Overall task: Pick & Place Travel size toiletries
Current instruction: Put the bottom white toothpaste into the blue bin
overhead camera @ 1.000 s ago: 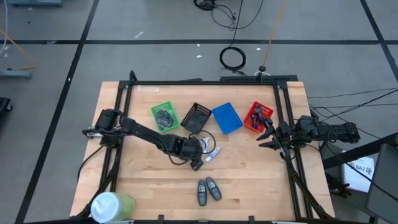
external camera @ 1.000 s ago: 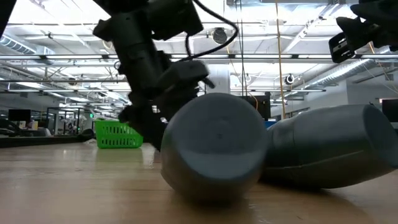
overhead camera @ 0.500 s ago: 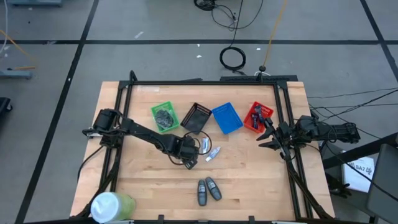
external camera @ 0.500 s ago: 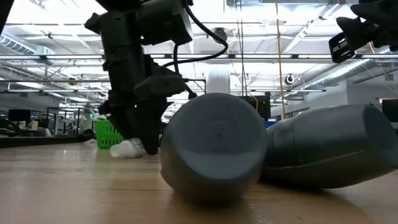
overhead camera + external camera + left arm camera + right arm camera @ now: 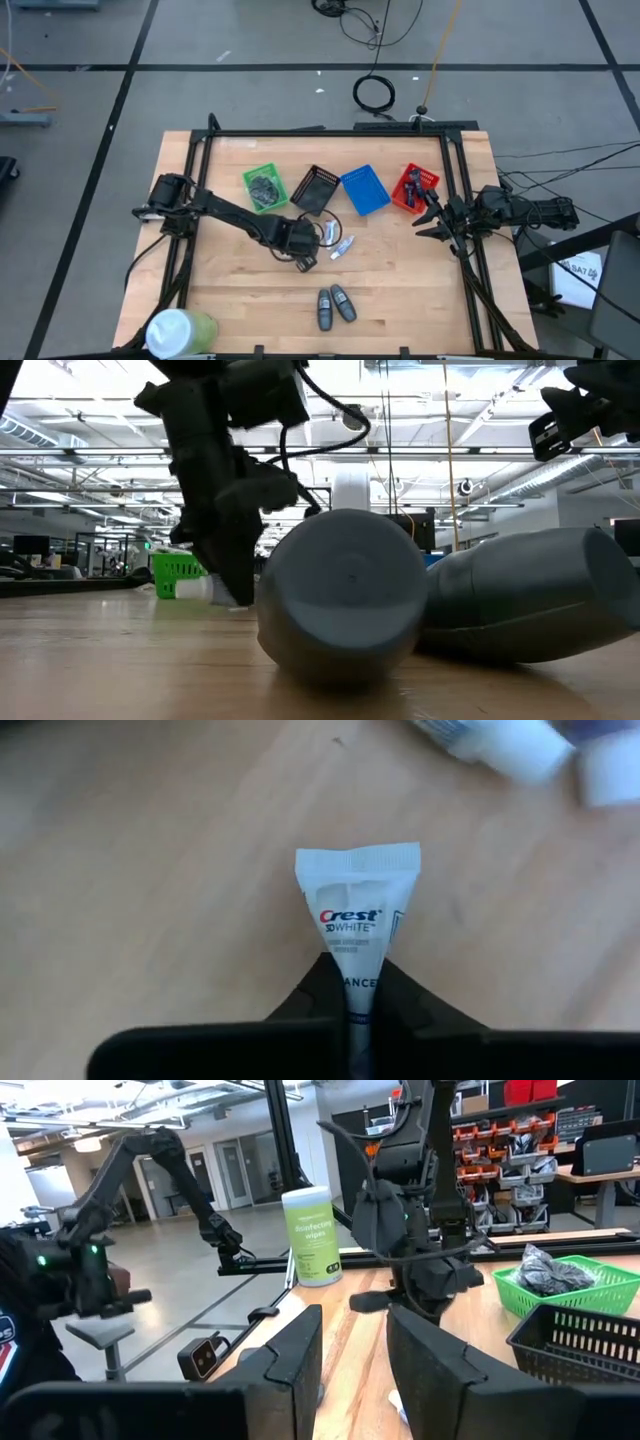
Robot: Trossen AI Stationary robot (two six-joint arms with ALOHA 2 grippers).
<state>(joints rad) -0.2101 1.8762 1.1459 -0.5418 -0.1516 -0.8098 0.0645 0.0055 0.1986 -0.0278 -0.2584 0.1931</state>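
Observation:
A small white toothpaste tube [image 5: 355, 910] sticks out from between the fingers of my left gripper [image 5: 304, 262], which is shut on it near the table's middle. Two more white tubes [image 5: 336, 240] lie on the wood just right of it. Two grey oval bottles [image 5: 335, 305] lie side by side near the front edge and fill the low view [image 5: 345, 595]. Dark grey bundles sit in the green basket [image 5: 264, 187], and dark blue-purple pieces in the red basket [image 5: 413, 188]. My right gripper [image 5: 433, 215] waits open at the table's right edge. My left gripper pinches the tube's body [image 5: 352, 982] between its two fingers, on the tube's narrow edges. The fingers come from above, pointing down, and stand across the tube. Its crimped flat end [image 5: 357, 860] points away from the gripper; the cap end is hidden by the fingers. Whether the tube is clear of the wood, I cannot tell.
A black basket [image 5: 317, 189] and a blue basket [image 5: 365, 189] stand between the green and red ones along the far side. A large white-and-green cylinder [image 5: 180, 330] lies at the near left corner. Bare wood lies between the tubes and the grey bottles.
My left gripper has shut on the white tube and taken hold of it. It has shifted a little toward the table's left, away from the other two tubes, which stay where they were.

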